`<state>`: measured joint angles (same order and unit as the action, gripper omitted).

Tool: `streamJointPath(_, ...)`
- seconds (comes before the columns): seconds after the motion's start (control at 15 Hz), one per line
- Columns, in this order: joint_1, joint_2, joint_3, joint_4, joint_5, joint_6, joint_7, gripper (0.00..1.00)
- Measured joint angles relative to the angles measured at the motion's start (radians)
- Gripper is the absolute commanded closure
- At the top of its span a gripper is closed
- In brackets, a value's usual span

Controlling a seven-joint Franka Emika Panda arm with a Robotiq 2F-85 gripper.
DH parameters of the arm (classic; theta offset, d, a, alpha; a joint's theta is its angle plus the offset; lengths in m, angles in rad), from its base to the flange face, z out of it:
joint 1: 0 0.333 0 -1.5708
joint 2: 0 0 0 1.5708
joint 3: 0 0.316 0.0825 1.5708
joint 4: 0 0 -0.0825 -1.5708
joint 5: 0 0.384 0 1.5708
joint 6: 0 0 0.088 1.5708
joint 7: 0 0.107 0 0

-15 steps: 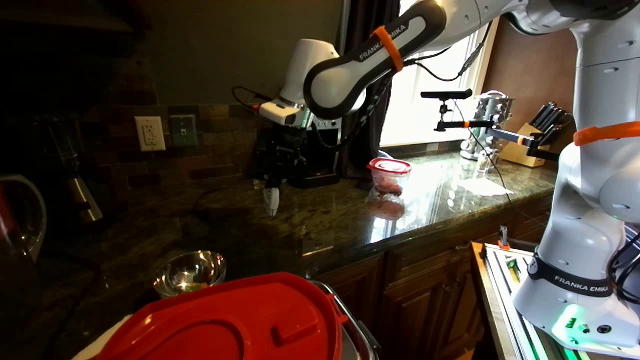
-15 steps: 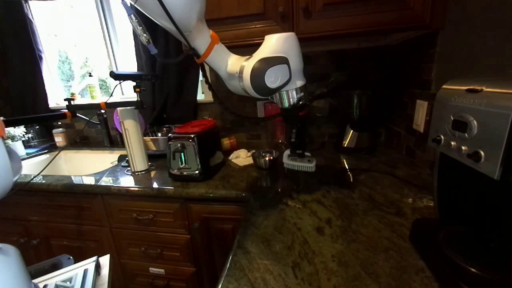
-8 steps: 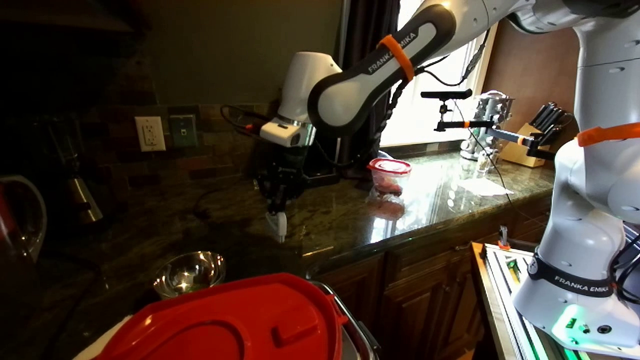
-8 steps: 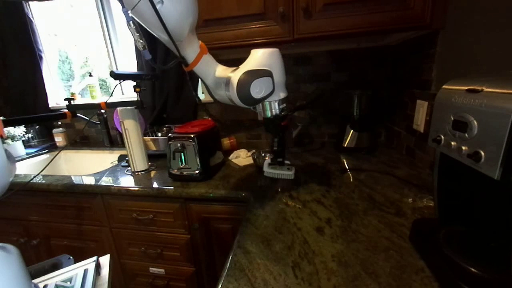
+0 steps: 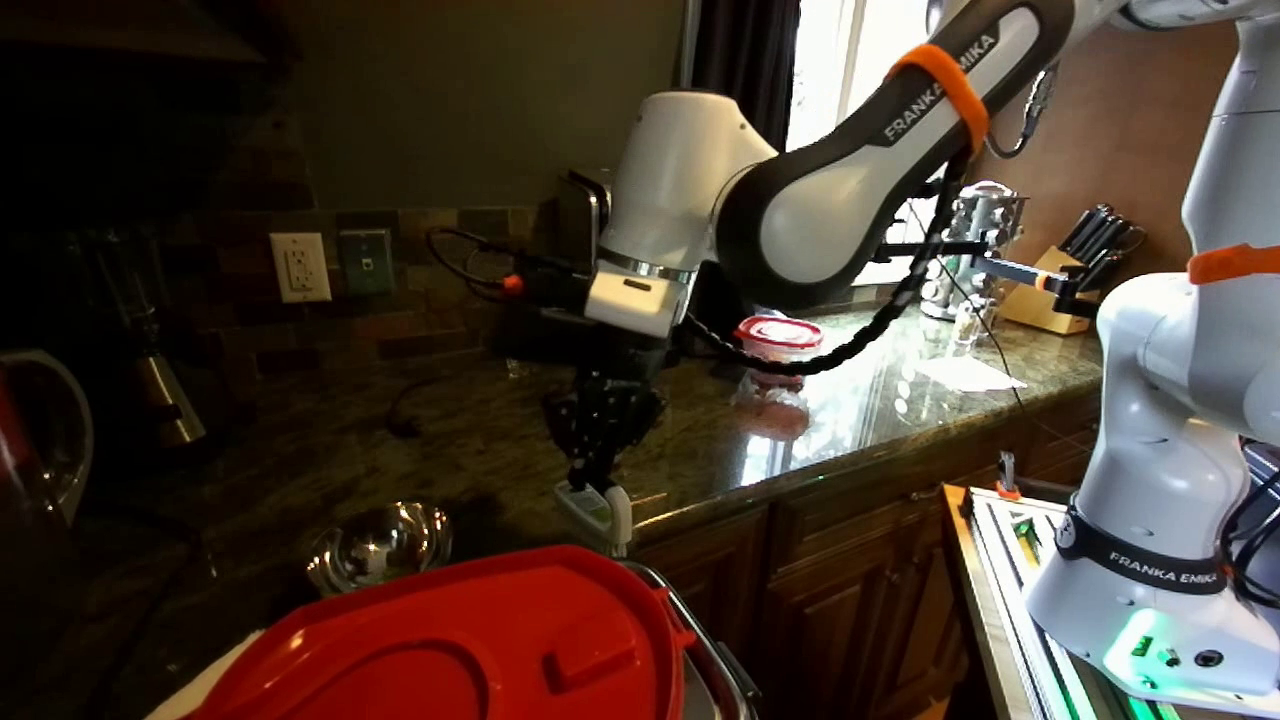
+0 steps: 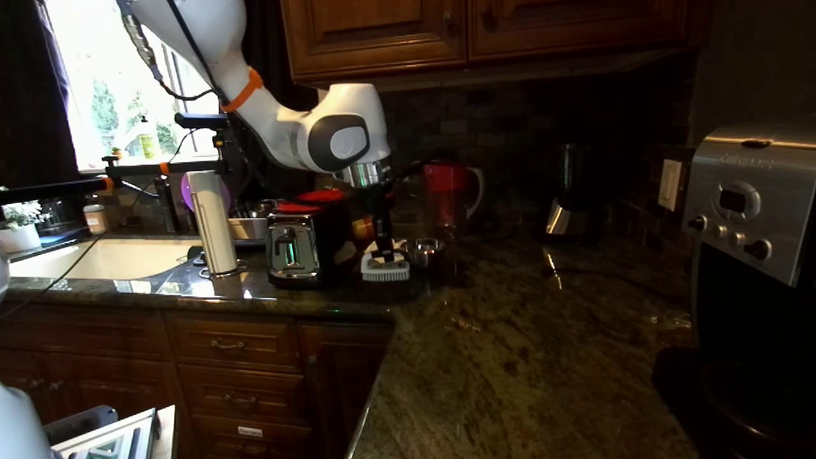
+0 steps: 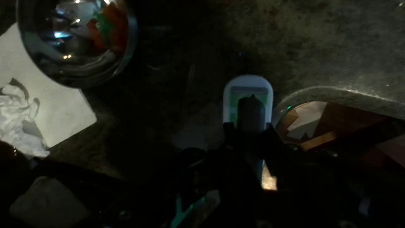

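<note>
White brush (image 6: 385, 269), bristles (image 6: 386, 276) down, is clamped between the fingers (image 7: 229, 129) of the gripper (image 6: 383, 254) over the counter (image 6: 510, 357), near its corner (image 7: 303, 94); whether bristles and counter touch cannot be told. In an exterior view, the brush appears between the toaster (image 6: 297, 252) and the bowl (image 6: 425, 254). A red lid (image 5: 530, 608) tops the toaster; paper (image 7: 68, 117) lies by the bowl.

a kitchen, with sink (image 6: 118, 258), toaster (image 6: 305, 252) and wooden cupboards (image 6: 395, 32)
</note>
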<state>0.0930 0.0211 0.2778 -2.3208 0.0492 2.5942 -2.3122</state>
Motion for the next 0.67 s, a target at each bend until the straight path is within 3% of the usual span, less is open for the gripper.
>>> streamJointPath(0.33, 0.086, -0.047, 0.0, -0.024, -0.015, -0.014, -0.004, 0.94)
streamJointPath(0.67, 0.109, -0.026, -0.002, -0.017, -0.022, -0.046, -0.013, 0.94)
